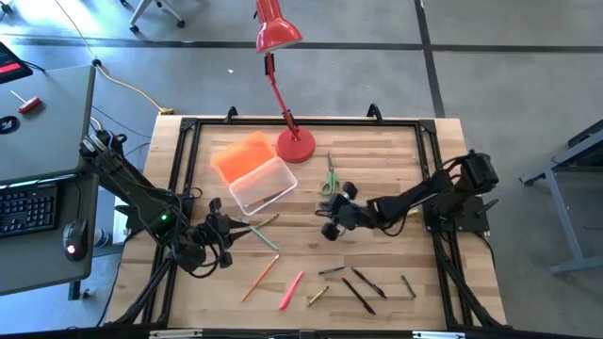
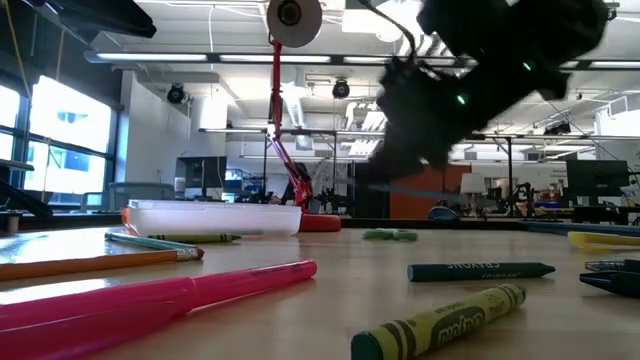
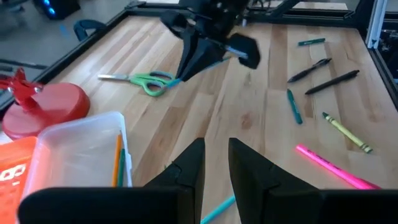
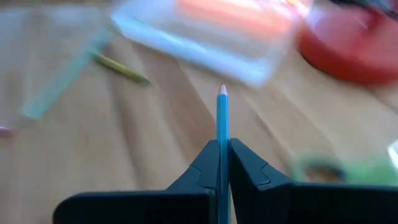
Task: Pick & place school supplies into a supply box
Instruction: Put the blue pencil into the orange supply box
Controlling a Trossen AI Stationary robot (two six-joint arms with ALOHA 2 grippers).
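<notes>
**Risk: thin pinch on the pencil, may drop short of the box**

We see the right gripper [image 4: 224, 163] clamped on a blue pencil [image 4: 222, 118], airborne mid-table. The supply box [image 1: 263, 185] sits at its 10 o'clock; scissors [image 1: 329, 176] lie beside the path. Left gripper [image 3: 215, 163], narrow and empty, waits at the box's 7 o'clock.

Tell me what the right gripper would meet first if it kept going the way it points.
The right gripper, shut on a blue pencil, points across bare wood toward the clear supply box. The pencil tip would likely meet the box's near wall first, though depth is unclear in the blurred right wrist view.
</notes>
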